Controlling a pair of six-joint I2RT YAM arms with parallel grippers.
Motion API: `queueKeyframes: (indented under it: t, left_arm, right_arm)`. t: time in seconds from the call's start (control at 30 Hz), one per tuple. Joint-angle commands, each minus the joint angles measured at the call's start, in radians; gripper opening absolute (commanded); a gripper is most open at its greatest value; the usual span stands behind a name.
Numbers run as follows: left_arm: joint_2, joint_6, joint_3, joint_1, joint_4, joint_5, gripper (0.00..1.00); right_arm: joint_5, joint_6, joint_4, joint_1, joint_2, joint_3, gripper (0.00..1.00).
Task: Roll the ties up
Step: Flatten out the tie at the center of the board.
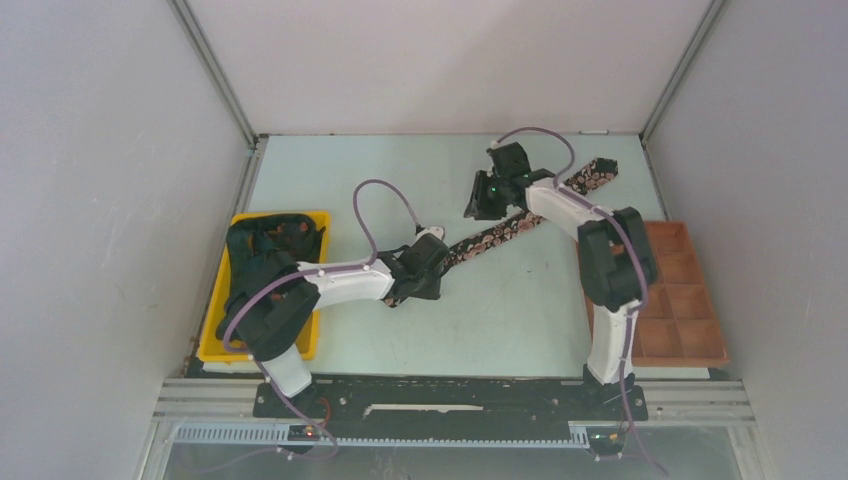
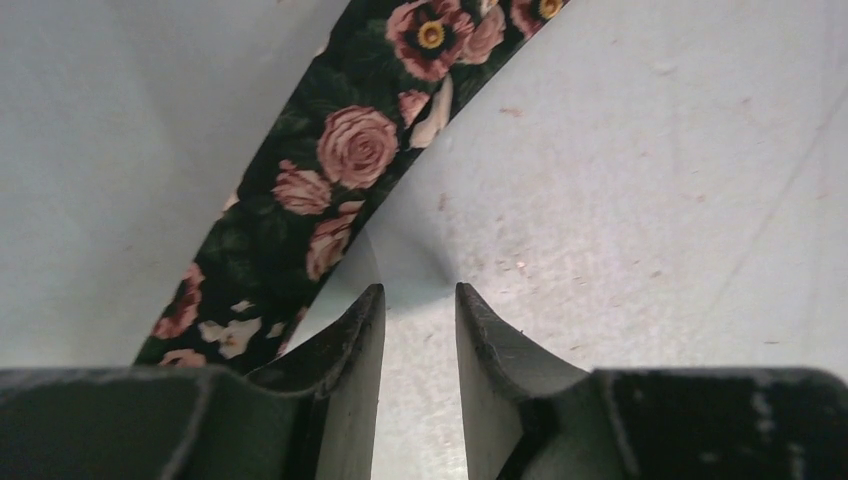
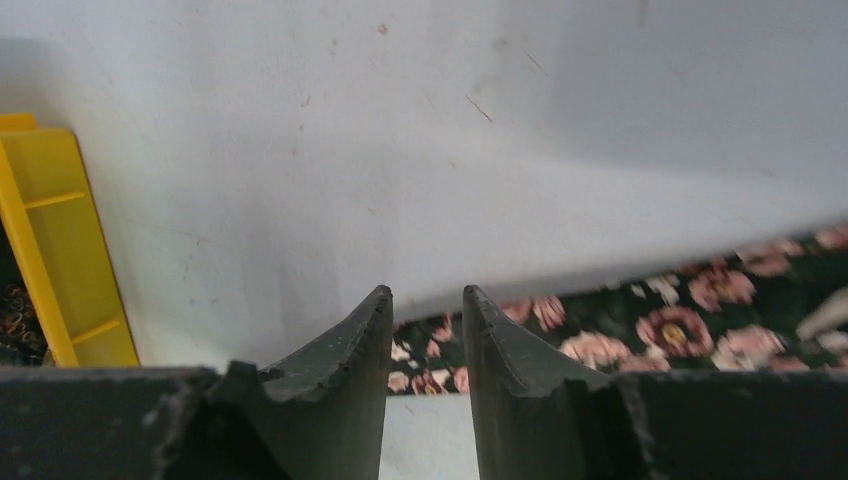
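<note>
Tie (image 1: 495,235) on table (image 1: 450,330) — left pincer (image 2: 420,290) part-spread beside it, right pincer (image 3: 427,292) part-spread over it

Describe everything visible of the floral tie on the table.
The long narrow black fabric tie printed with pink roses lies flat and unrolled on the pale table, stretched diagonally from the centre toward the far right, where its end looks wider. The left gripper sits over its near end, fingers beside its edge with table between them; the right arm crosses above it.
</note>
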State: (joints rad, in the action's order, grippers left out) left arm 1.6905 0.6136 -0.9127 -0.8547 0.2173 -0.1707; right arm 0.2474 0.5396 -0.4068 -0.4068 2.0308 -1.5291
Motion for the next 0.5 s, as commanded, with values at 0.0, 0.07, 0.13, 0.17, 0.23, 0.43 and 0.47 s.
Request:
queueKeyframes:
  t: [0.0, 0.07, 0.13, 0.17, 0.23, 0.43, 0.47]
  left_arm:
    - [0.008, 0.143, 0.018, -0.006, -0.105, 0.08, 0.34]
    - [0.019, 0.169, 0.004, -0.006, -0.111, 0.074, 0.33]
    - [0.034, 0.183, -0.012, -0.006, -0.104, 0.058, 0.32]
    - [0.043, 0.189, -0.022, -0.007, -0.097, 0.036, 0.32]
    - [0.067, 0.191, -0.047, -0.004, -0.086, 0.025, 0.3]
    - [0.126, 0.192, -0.1, 0.004, -0.085, 0.012, 0.27]
    - [0.133, 0.192, -0.106, 0.006, -0.085, 0.01, 0.26]
  right_arm:
    - [0.009, -0.041, -0.123, -0.032, 0.108, -0.168, 0.32]
    - [0.006, -0.043, -0.156, -0.042, 0.152, -0.209, 0.28]
    - [0.004, -0.043, -0.172, -0.048, 0.173, -0.212, 0.24]
    - [-0.003, -0.041, -0.179, -0.051, 0.176, -0.206, 0.22]
    - [-0.011, -0.041, -0.18, -0.055, 0.178, -0.183, 0.19]
    - [-0.008, -0.046, -0.173, -0.061, 0.169, -0.12, 0.12]
    - [-0.008, -0.048, -0.172, -0.061, 0.166, -0.111, 0.11]
